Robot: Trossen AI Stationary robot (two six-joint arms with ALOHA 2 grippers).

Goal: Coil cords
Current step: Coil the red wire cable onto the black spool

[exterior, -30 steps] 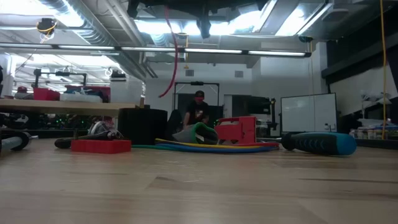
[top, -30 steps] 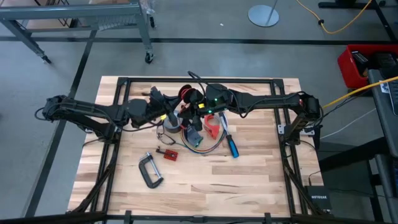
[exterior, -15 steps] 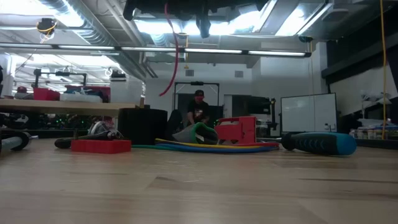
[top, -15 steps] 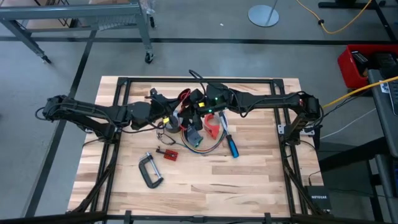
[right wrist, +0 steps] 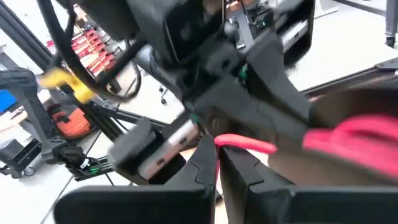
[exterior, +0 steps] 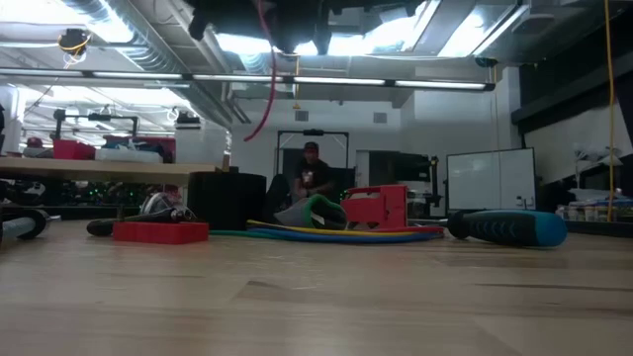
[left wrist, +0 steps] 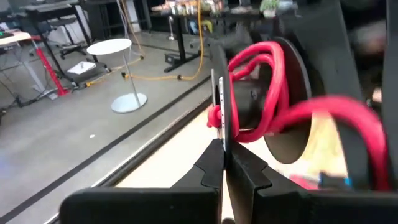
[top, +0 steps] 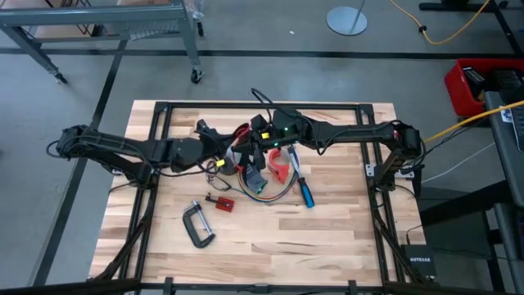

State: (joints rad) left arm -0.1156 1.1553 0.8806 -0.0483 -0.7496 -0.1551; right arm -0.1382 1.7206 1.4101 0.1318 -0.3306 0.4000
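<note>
Left wrist: hand point(left wrist: 224, 163) pinches red cord point(left wrist: 261, 68).

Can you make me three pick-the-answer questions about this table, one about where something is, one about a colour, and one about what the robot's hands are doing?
1. Where is the C-clamp?
A. On the near left part of the table
B. On the floor
C. Up in a gripper

2. What colour is the screwdriver handle?
A. Yellow
B. Blue
C. White

3. How are the left gripper fingers?
A. Wide open
B. Shut on the red cord
C. Holding the clamp

Answers: 1 A, the clamp lies alone on the wood, nearer the left arm. 2 B, the handle shows blue from above. 3 B, the fingers meet with the cord pinched at their tips.
</note>
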